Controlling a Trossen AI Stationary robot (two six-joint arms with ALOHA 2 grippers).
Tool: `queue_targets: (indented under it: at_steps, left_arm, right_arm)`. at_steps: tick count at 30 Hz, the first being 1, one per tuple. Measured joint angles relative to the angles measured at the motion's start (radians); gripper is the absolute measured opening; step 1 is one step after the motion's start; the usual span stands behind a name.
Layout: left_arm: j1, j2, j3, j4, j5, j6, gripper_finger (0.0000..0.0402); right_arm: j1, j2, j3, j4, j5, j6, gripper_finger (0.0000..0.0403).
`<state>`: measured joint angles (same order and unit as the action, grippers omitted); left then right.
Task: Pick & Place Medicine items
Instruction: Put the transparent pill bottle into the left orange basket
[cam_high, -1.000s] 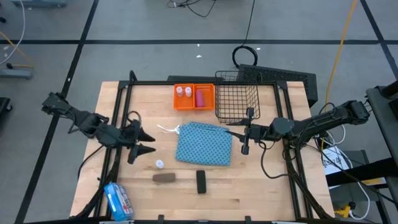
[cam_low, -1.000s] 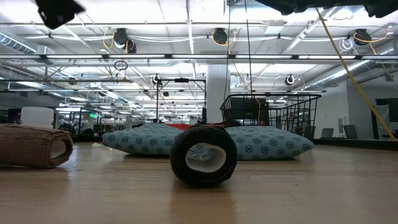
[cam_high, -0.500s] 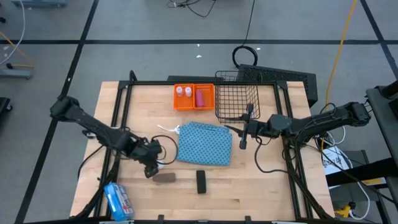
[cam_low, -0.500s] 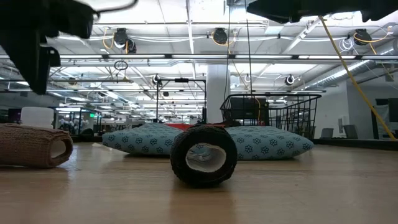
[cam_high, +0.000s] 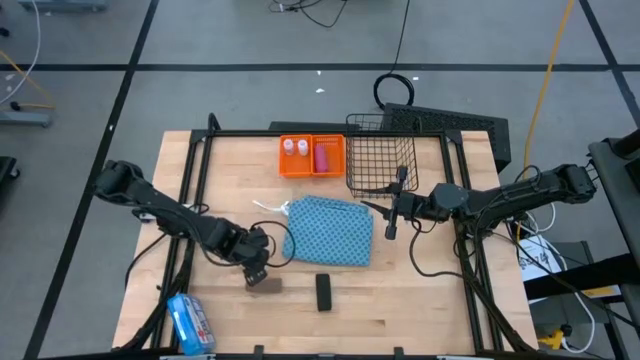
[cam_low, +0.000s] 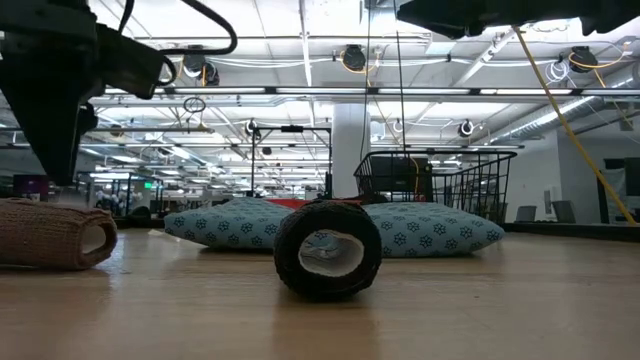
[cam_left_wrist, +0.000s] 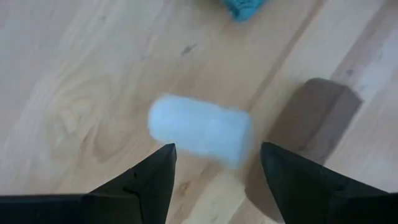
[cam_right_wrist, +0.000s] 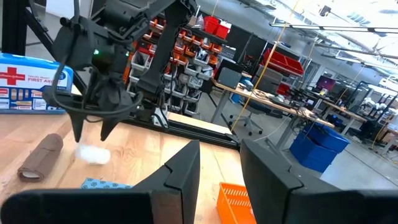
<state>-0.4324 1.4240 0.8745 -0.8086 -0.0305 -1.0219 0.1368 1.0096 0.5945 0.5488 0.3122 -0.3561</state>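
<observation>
Wooden table (cam_high: 420, 290), apparently warehouse beyond.

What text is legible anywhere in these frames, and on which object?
"FIRST AID", in red, on the blue and white box in the right wrist view; the line above it and the smaller print below are too blurred to read.
The same box in the high view: print too small to read.
Nothing readable on the brown roll, the black roll, the white bottle or the orange tray.
</observation>
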Motion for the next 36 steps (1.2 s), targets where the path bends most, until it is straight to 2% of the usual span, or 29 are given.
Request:
queue_targets:
  at_steps: [9,13,15,21,24,31,36]
  left_arm:
    - [0.002,-0.002,0.0,-0.002,-0.028,-0.041,0.0241]
    - [0.002,-0.002,0.0,-0.004,-0.093,-0.012,0.0241]
    - [0.001,-0.002,0.0,-0.004,-0.129,0.09,0.0241]
    - [-0.011,0.01,-0.002,-0.006,-0.164,0.64,0.0241]
    - [-0.01,0.01,-0.002,-0.003,-0.184,0.824,0.0241]
    - [0.029,0.01,-0.057,0.0,-0.17,1.053,0.0241]
    - [0.052,0.01,-0.149,0.1,-0.159,1.093,0.0241]
  right_arm:
    - [0.0,0.0,0.0,0.0,0.0,0.0,0.0105]
    - [0.0,0.0,0.0,0.0,0.0,0.003,0.0105]
    - [0.0,0.0,0.0,0.0,0.0,0.003,0.0105]
    - [0.0,0.0,0.0,-0.006,0.0,0.003,0.0105]
    - [0.0,0.0,0.0,-0.009,0.0,0.003,0.0105]
    - [0.0,0.0,0.0,-0.008,0.0,0.003,0.0105]
    - [0.0,0.0,0.0,-0.008,0.0,0.003,0.0105]
